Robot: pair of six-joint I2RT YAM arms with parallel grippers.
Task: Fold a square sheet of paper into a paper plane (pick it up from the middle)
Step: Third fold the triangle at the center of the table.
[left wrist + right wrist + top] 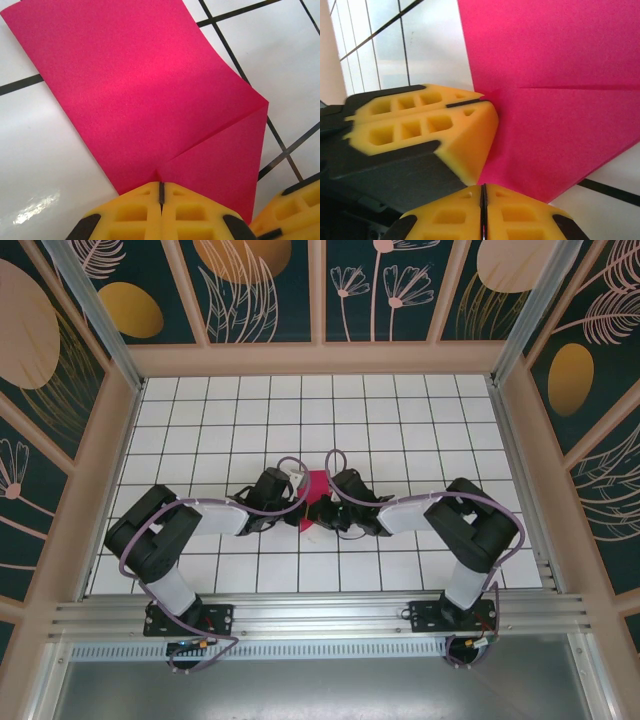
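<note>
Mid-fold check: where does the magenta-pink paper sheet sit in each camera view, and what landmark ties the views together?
Top external: the magenta-pink paper sheet is a small patch at frame centre.
Left wrist: the sheet spans the top and middle.
Right wrist: the sheet takes the upper right.
Shared landmark: the shut yellow fingers of the left gripper by the crease's end, bottom centre in left wrist, left of middle in right wrist.
</note>
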